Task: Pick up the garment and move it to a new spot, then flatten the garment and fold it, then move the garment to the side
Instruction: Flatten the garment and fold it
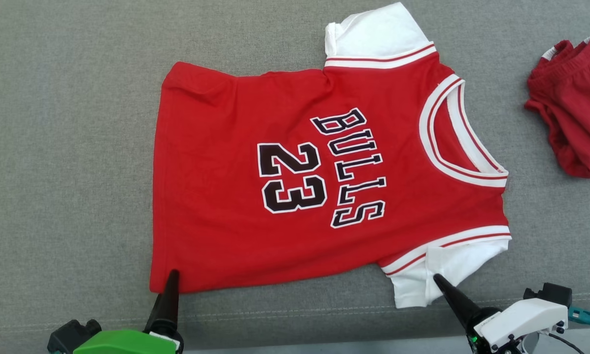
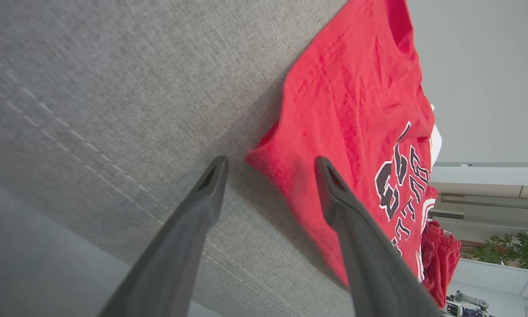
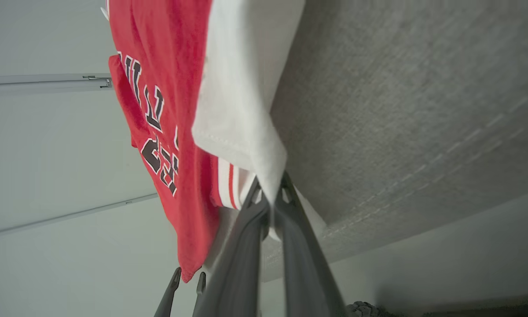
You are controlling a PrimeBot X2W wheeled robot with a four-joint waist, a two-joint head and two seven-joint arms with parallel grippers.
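Observation:
A red "BULLS 23" garment (image 1: 324, 172) with white sleeves lies spread flat on the grey cushion (image 1: 69, 147), neck to the right. My left gripper (image 1: 172, 278) is at its near left hem corner. In the left wrist view this gripper (image 2: 270, 163) is open, with the red hem corner (image 2: 356, 101) between its fingers, one finger over the cloth. My right gripper (image 1: 436, 278) sits at the near white sleeve (image 1: 413, 287). The right wrist view shows it (image 3: 270, 193) shut on that sleeve's edge (image 3: 242, 88), the cloth pinched between the tips.
Crumpled red shorts (image 1: 570, 123) lie at the far right of the cushion, apart from the garment. A stitched seam runs along the cushion's near edge (image 1: 275, 312), just behind both grippers. Open grey fabric extends to the left and beyond the garment.

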